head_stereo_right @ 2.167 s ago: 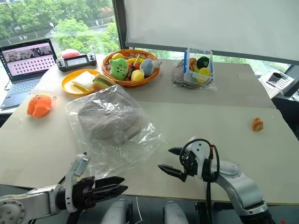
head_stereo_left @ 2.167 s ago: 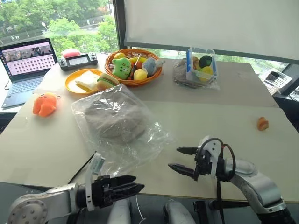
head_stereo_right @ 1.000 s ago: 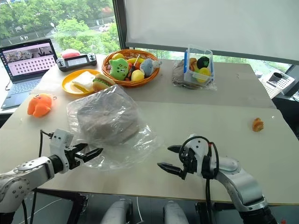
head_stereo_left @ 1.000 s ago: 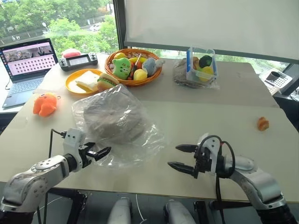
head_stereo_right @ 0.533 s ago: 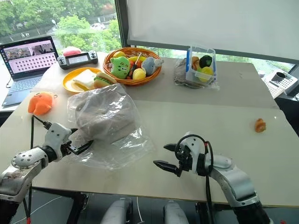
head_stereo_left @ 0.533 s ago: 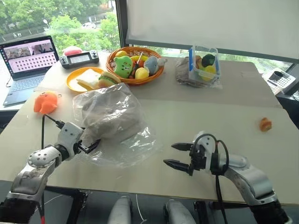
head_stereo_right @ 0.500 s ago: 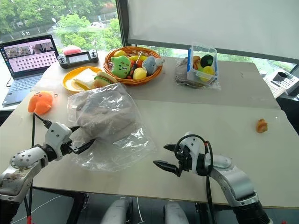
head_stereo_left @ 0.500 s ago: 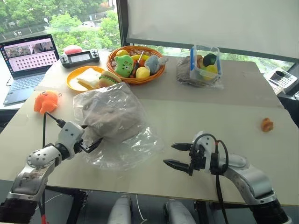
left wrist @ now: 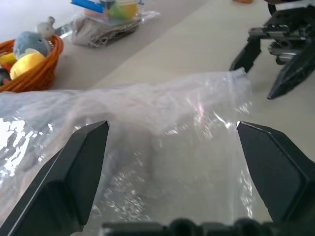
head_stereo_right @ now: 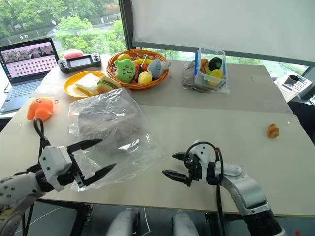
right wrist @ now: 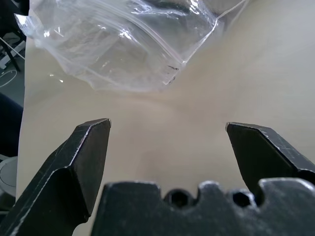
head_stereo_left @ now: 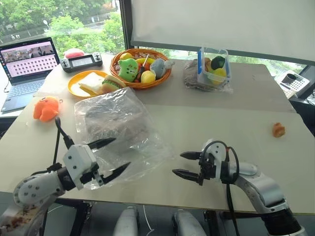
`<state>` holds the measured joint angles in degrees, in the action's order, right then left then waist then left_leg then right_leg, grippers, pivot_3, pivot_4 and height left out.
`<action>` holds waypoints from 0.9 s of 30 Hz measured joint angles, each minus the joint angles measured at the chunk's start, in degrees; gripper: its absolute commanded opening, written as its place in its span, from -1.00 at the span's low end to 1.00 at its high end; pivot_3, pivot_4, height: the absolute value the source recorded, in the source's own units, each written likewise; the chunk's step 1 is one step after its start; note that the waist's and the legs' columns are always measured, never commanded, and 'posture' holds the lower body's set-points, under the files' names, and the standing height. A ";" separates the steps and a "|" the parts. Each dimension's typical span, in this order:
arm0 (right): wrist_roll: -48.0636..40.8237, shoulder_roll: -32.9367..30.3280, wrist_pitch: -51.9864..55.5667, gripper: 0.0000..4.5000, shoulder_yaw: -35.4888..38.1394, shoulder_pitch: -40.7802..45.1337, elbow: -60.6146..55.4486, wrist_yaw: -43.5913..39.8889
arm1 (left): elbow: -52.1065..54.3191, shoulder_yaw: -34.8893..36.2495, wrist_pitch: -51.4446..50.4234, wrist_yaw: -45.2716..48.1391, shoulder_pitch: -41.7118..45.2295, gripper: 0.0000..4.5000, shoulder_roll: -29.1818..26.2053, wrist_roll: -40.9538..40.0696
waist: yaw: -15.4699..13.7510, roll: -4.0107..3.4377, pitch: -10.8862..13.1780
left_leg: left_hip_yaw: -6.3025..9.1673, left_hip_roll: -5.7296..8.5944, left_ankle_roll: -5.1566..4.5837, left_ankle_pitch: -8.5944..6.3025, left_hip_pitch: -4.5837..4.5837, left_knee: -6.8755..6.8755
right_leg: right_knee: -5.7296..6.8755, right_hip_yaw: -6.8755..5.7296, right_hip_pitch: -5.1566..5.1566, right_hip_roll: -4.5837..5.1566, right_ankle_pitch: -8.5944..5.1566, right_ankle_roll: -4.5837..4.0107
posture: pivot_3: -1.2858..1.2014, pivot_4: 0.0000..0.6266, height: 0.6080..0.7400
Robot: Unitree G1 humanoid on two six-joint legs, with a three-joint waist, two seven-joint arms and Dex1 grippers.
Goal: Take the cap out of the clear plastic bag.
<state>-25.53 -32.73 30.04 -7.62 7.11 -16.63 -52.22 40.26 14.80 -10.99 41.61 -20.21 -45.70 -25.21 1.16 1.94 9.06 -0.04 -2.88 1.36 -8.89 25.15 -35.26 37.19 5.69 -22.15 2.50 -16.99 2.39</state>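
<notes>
While cap (head_stereo_left: 114, 124) sits sealed in clear plastic bag (head_stereo_left: 123, 142) near tabletop (head_stereo_left: 221, 118) front edge | left tool (head_stereo_left: 109, 156) spread wide, straddling bag's near edge to pinch | right tool (head_stereo_left: 186, 163) spread, empty, beside bag corner

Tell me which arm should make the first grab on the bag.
Left. The left gripper stands open right at the near edge of the clear plastic bag, its fingers straddling the plastic. The right gripper is open too, but sits over bare table, apart from the bag. The cap lies inside.
</notes>
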 measured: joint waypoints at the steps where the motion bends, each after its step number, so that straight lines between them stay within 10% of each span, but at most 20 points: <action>1: 0.02 0.00 -0.01 1.00 -0.03 0.02 0.00 -0.06 | -0.11 -0.17 0.58 0.09 -0.81 0.98 0.06 1.54 | 0.00 0.00 0.00 | 0.00 0.00 0.00 0.00 0.00 -0.01 | 0.00 0.00 0.00 0.00 0.00 0.00 | 0.03 -0.52 1.00; 14: 0.01 -0.08 -0.02 1.00 -0.06 0.08 -0.18 -0.08 | -8.19 -9.24 22.18 -0.18 -1.98 0.98 5.30 24.43 | -0.29 0.00 0.00 | -0.01 0.00 0.00 0.01 0.01 -0.02 | 0.00 0.01 0.01 0.00 0.01 0.00 | 0.03 -0.52 1.00; 27: -0.20 -0.15 0.04 1.00 0.58 -1.27 -1.86 1.18 | -13.52 -7.01 17.89 -7.80 7.13 0.98 7.76 36.81 | -0.11 0.00 -0.01 | 0.02 0.03 -0.02 0.01 -0.01 -0.13 | 0.40 0.02 -0.05 -0.02 0.00 0.05 | 0.03 -0.52 1.00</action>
<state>-25.73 -32.88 30.08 -7.04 5.84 -18.49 -51.05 26.74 7.79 6.90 33.81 -13.08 -37.94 11.60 1.04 1.94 9.05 -0.02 -2.84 1.35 -8.88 25.14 -35.39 37.60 5.71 -22.20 2.48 -16.99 2.44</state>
